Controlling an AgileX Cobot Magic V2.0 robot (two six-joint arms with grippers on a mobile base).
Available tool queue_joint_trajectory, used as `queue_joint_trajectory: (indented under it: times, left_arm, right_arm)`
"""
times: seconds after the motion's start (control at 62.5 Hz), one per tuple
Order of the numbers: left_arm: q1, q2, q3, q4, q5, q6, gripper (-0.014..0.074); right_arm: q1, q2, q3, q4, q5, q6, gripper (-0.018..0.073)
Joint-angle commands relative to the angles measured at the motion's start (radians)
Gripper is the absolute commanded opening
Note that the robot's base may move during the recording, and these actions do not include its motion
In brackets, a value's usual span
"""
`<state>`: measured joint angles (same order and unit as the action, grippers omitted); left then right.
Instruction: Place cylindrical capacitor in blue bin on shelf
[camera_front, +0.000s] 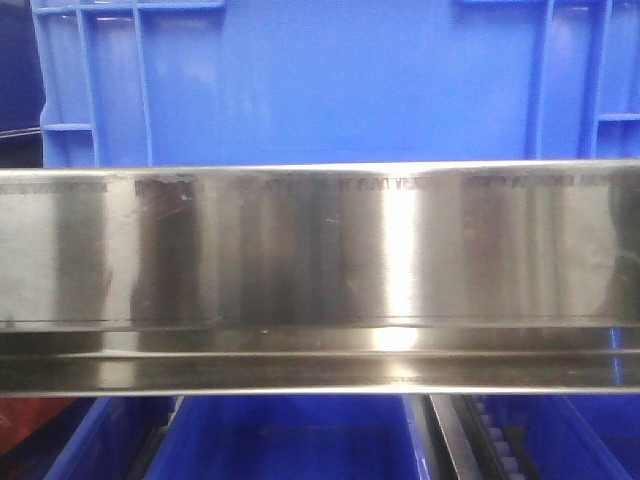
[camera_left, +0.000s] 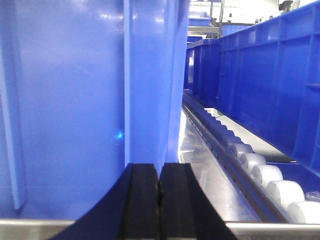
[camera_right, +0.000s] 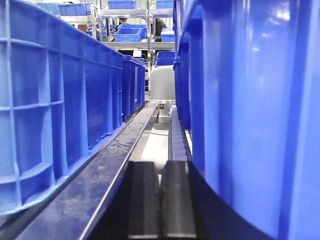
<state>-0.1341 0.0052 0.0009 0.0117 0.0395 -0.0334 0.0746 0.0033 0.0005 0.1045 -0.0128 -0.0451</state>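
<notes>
The capacitor is not showing in any view. In the front view the shelf's steel rail (camera_front: 320, 270) is spanning the frame, reflecting light, with a blue bin (camera_front: 330, 80) standing just behind and above it and more bins (camera_front: 280, 440) sitting on the level below.

In the left wrist view the left gripper (camera_left: 159, 200) is sitting with its black pads pressed together and nothing between them, pointing at the wall of a bin (camera_left: 70, 100) just ahead. A roller track (camera_left: 250, 165) is running away on its right beside a row of bins (camera_left: 270, 75).

In the right wrist view the right gripper (camera_right: 160, 200) is likewise closed on nothing, aiming down a steel channel (camera_right: 150, 140) between two rows of bins (camera_right: 55, 110). Racks (camera_right: 130, 30) with further bins are standing far behind.
</notes>
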Motion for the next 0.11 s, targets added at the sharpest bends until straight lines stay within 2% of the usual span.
queue_joint_trajectory:
  times: [0.0, 0.096]
  left_arm:
    - [-0.001, -0.005, -0.001, 0.0, -0.02, -0.007, -0.0111]
    - [-0.001, -0.005, -0.001, 0.0, -0.02, -0.007, -0.0111]
  right_arm:
    - [-0.003, -0.003, -0.001, -0.005, -0.017, -0.007, -0.0163]
    - [-0.003, -0.003, -0.001, -0.005, -0.017, -0.007, -0.0163]
